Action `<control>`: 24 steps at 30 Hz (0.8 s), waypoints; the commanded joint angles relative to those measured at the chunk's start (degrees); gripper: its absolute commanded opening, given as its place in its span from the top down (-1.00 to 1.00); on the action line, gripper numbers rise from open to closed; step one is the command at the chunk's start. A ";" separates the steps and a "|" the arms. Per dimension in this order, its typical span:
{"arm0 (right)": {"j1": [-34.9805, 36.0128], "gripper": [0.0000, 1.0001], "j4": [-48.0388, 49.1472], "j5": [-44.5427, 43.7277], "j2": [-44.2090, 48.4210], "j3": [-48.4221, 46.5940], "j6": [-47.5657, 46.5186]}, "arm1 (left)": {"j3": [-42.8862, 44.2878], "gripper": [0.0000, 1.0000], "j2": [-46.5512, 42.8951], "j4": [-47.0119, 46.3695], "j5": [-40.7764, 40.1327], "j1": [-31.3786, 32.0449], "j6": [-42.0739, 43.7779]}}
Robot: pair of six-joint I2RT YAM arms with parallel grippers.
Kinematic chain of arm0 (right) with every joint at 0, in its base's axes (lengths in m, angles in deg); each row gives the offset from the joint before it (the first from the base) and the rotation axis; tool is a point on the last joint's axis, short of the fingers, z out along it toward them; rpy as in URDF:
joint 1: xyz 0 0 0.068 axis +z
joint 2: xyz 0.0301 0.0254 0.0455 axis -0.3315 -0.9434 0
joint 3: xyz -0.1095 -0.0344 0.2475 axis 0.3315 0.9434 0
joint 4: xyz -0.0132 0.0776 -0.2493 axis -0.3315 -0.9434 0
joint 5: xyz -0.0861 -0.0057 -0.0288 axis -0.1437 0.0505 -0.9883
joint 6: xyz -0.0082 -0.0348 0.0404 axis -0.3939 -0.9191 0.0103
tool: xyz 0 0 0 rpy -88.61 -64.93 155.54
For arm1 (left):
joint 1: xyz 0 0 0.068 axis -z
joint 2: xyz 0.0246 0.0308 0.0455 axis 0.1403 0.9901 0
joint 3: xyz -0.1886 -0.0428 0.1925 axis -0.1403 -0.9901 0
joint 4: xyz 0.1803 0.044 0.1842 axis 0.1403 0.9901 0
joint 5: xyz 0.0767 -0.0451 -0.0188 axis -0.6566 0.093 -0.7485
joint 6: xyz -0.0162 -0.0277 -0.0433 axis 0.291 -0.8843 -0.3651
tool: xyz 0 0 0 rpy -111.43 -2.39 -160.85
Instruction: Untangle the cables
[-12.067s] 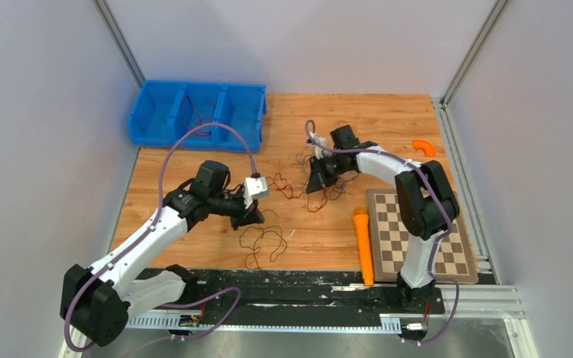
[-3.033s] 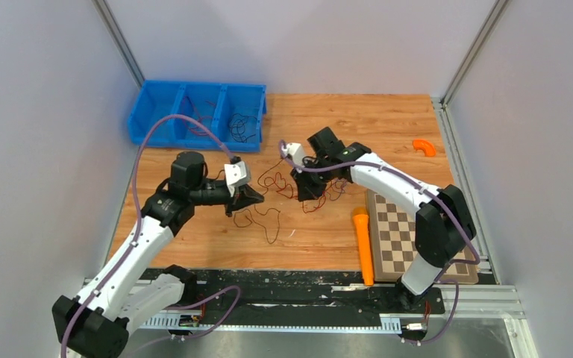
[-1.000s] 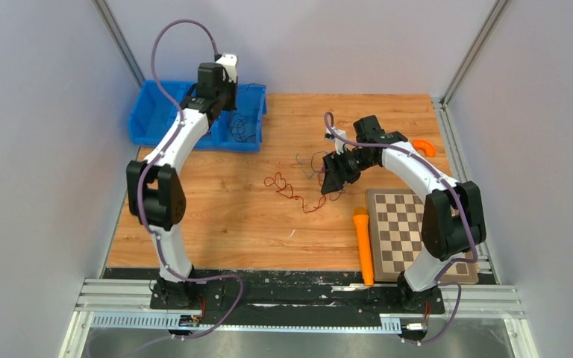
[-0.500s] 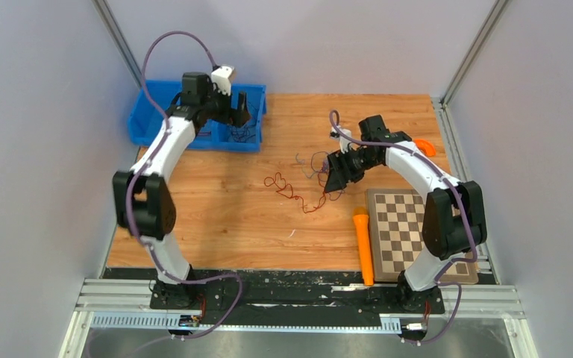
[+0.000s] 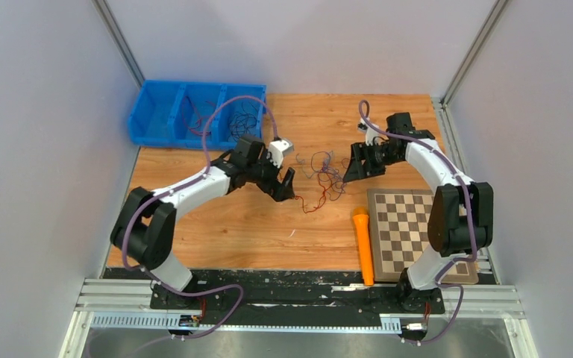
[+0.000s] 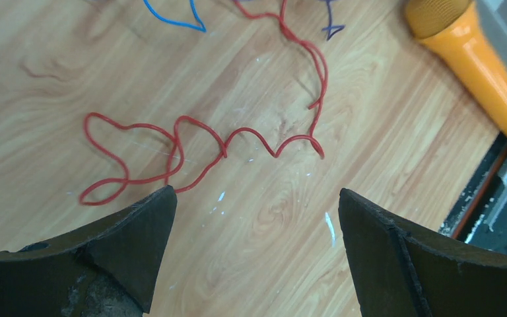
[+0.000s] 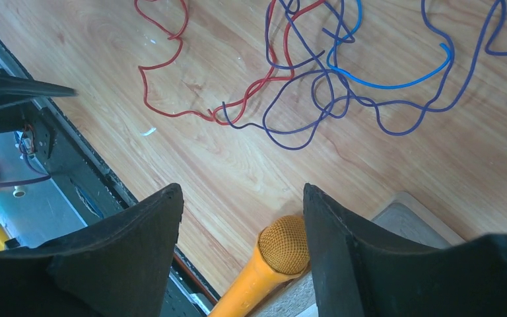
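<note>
The cables [image 5: 327,173] lie as a loose tangle of red, purple and blue wires on the wooden table between the two arms. A red cable [image 5: 310,205] trails out toward the near side. In the left wrist view the red cable [image 6: 198,152] curls just ahead of my left gripper [image 6: 256,195], which is open and empty above the wood. From above, the left gripper [image 5: 286,188] sits left of the tangle. My right gripper [image 5: 352,168] hangs to its right, open with nothing held. The right wrist view shows purple cables [image 7: 343,99], a blue cable [image 7: 383,79] and the red cable [image 7: 171,66] beyond the right gripper [image 7: 243,188].
A blue bin [image 5: 151,112] at the back left holds a black wire [image 5: 242,113] and a red wire [image 5: 194,112]. An orange microphone [image 5: 362,246] lies beside a chessboard [image 5: 418,231] at the right front. An orange curved piece [image 5: 424,147] sits at the far right.
My left arm swung from over the blue bin back to the table middle, its gripper now open beside the tangle. My right gripper drew back to the right, off the cables.
</note>
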 commanded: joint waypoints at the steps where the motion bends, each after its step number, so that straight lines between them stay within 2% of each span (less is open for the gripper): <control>1: 0.69 -0.31 1.05 -0.66 -2.50 -1.84 1.72 | 4.18 -1.00 5.60 -3.91 -5.16 3.60 -2.11; 4: 0.76 -0.31 1.43 -0.74 -4.45 -2.93 1.92 | 4.63 -1.00 11.50 -4.32 -10.08 6.93 -0.83; 9: 0.77 -0.30 1.72 -0.39 -5.84 -3.85 2.10 | 8.25 -0.99 20.64 -1.76 -18.79 8.55 0.03; 11: 0.83 -0.30 1.79 -0.56 -5.86 -3.80 2.02 | 9.28 -0.90 22.29 -1.10 -20.14 8.66 0.06; 13: 0.87 -0.30 2.18 -0.84 -5.73 -3.42 1.85 | 9.67 -0.64 23.05 -1.27 -21.35 8.85 -0.11; 14: 0.91 -0.29 2.32 -0.93 -5.69 -3.09 1.76 | 9.91 -0.33 23.24 -0.96 -21.79 8.87 -0.26; 15: 1.03 -0.29 2.61 -1.04 -5.73 -2.55 1.75 | 10.57 -0.16 23.41 -0.62 -22.87 8.89 -0.50; 16: 1.11 -0.28 2.96 -1.13 -5.81 -2.23 1.74 | 10.93 0.25 23.30 0.28 -23.52 8.85 -0.43; 17: 1.28 -0.28 3.32 -1.23 -5.90 -1.94 1.68 | 11.22 0.45 22.50 0.57 -24.38 8.75 -0.16; 18: 1.41 -0.27 3.83 -1.33 -5.94 -1.72 1.74 | 10.96 0.81 21.79 1.34 -24.58 8.69 0.86; 20: 1.65 -0.27 4.36 -1.27 -6.22 -1.36 1.68 | 10.19 0.99 18.21 3.11 -24.30 8.22 3.11; 24: 2.23 -0.26 6.20 -1.33 -7.13 -0.66 1.36 | 10.07 1.00 5.41 11.93 -17.11 5.47 8.61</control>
